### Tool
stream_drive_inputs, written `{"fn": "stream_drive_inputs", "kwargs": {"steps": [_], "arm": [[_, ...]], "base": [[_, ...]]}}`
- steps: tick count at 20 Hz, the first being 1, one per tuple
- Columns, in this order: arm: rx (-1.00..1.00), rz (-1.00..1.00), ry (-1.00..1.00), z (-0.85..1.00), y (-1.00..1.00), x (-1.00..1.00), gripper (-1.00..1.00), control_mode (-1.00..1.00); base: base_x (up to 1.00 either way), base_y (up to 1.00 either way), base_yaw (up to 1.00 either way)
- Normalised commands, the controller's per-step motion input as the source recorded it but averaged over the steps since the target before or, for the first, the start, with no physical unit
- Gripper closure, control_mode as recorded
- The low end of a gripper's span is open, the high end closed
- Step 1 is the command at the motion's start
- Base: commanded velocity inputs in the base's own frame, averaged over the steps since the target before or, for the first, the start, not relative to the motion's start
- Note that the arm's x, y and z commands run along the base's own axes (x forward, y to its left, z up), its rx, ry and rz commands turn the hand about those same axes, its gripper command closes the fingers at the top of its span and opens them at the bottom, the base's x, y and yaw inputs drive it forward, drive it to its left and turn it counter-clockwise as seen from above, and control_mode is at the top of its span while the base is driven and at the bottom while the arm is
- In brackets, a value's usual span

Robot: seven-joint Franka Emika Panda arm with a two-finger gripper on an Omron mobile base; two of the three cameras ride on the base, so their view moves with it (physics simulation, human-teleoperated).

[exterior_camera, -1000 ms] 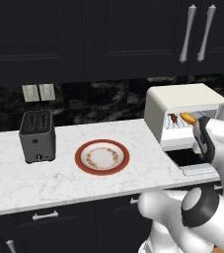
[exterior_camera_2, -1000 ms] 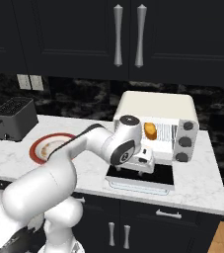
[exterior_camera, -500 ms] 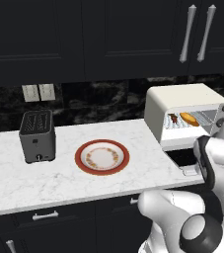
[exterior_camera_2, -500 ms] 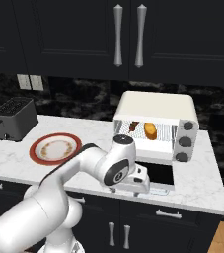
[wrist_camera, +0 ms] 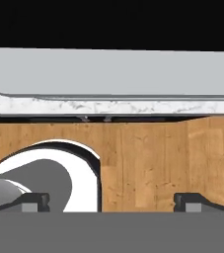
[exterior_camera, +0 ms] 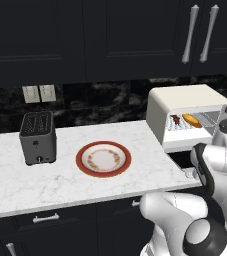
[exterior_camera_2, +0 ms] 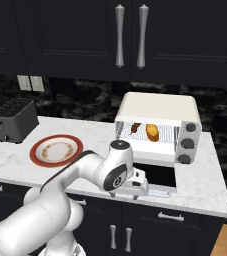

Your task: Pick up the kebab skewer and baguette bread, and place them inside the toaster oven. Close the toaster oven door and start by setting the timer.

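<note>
The cream-white toaster oven (exterior_camera: 185, 106) (exterior_camera_2: 157, 107) stands at the counter's right end. Its door (exterior_camera_2: 155, 175) is folded down flat, glass facing up. Inside, on the rack, the kebab skewer (exterior_camera: 176, 121) (exterior_camera_2: 134, 128) lies to the left of the golden baguette bread (exterior_camera: 191, 120) (exterior_camera_2: 152, 132). My hand (exterior_camera_2: 135, 184) hangs low at the door's front left corner, by the counter edge. In the hand view my gripper (wrist_camera: 113, 201) is open and holds nothing. The door's pale edge (wrist_camera: 113, 74) runs across above it.
A red-rimmed plate (exterior_camera: 103, 159) (exterior_camera_2: 56, 150) sits bare at mid-counter. The dark slot toaster (exterior_camera: 37, 136) (exterior_camera_2: 14, 120) stands at the left. The marble counter's front edge (wrist_camera: 108, 106) lies under the door, with wooden floor (wrist_camera: 148, 163) below. Dark cabinets hang overhead.
My arm has drawn back from the oven's opening and dropped to the front edge of the lowered door. The gripper stayed open. The food has not moved.
</note>
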Motion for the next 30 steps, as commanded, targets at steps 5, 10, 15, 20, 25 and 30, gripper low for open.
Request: {"fn": "stream_drive_inputs", "kwargs": {"steps": [5, 10, 15, 20, 25, 30], "arm": [[0.0, 0.0, 0.05, -0.17, 0.0, 0.03, -1.0, -1.0], [0.0, 0.0, 0.02, -0.05, -0.01, 0.29, -1.0, -1.0], [0.0, 0.0, 0.0, -0.03, 0.0, 0.13, -1.0, -1.0], [0.0, 0.0, 0.01, -0.05, -0.08, 0.0, -1.0, -1.0], [0.0, -0.02, 0.01, -0.09, -0.04, 0.0, -1.0, -1.0], [0.0, -0.04, 0.0, -0.15, 0.0, 0.06, -1.0, -1.0]], "base": [[0.0, 0.0, 0.0], [0.0, 0.0, 0.0], [0.0, 0.0, 0.0], [0.0, 0.0, 0.0], [0.0, 0.0, 0.0], [0.0, 0.0, 0.0]]}}
